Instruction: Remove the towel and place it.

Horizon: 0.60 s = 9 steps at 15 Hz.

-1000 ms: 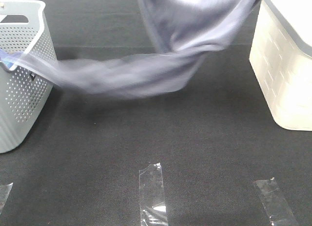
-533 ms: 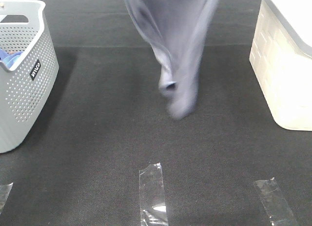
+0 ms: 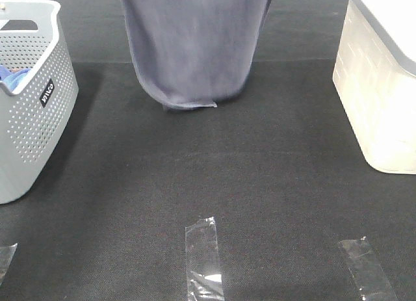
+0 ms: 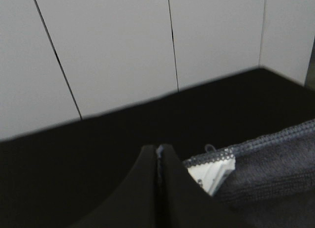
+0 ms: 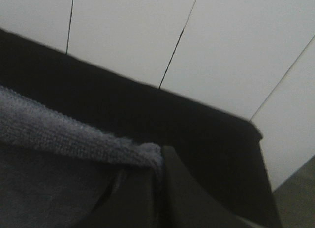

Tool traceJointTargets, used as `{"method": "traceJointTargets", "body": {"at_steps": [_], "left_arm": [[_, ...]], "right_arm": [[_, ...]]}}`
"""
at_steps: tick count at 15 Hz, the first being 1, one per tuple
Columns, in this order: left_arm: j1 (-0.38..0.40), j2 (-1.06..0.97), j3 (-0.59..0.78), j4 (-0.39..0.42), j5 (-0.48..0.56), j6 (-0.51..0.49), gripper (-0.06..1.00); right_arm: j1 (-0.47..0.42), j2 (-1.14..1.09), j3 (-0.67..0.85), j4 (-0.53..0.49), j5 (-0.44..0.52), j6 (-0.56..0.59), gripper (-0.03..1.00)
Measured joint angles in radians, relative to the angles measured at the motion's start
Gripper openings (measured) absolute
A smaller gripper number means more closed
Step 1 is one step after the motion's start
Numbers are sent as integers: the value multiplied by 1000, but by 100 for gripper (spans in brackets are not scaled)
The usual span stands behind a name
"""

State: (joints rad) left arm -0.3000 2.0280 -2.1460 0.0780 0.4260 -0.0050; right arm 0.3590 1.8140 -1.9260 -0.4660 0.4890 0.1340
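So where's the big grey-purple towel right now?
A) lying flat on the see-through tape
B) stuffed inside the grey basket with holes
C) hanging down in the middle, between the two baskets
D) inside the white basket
C: the towel hangs from above between the grey basket and the white basket, its top corners pinched by the left gripper and the right gripper.

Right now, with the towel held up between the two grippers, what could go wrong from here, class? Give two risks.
1. The left gripper and right gripper each pinch only a thin strip of the towel at its hem, so a corner might slip free and drop.
2. Its lower edge hangs low over the black mat; lowered straight down, it would probably bunch rather than lie flat.
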Motion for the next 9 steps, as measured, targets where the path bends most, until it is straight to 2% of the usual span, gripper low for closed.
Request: {"method": "traceJointTargets", "body": {"at_steps": [1, 3, 6, 9], "left_arm": [[0, 33, 0, -55, 191, 0, 0], [0, 44, 0, -97, 318, 0, 0], [0, 44, 0, -122, 379, 5, 0], [0, 45, 0, -141, 389, 5, 0]], "right_arm": [[2, 26, 0, 85, 147, -2, 0], [2, 28, 0, 149, 262, -26, 0], [2, 28, 0, 205, 385, -53, 0], [2, 28, 0, 206, 401, -53, 0]]}}
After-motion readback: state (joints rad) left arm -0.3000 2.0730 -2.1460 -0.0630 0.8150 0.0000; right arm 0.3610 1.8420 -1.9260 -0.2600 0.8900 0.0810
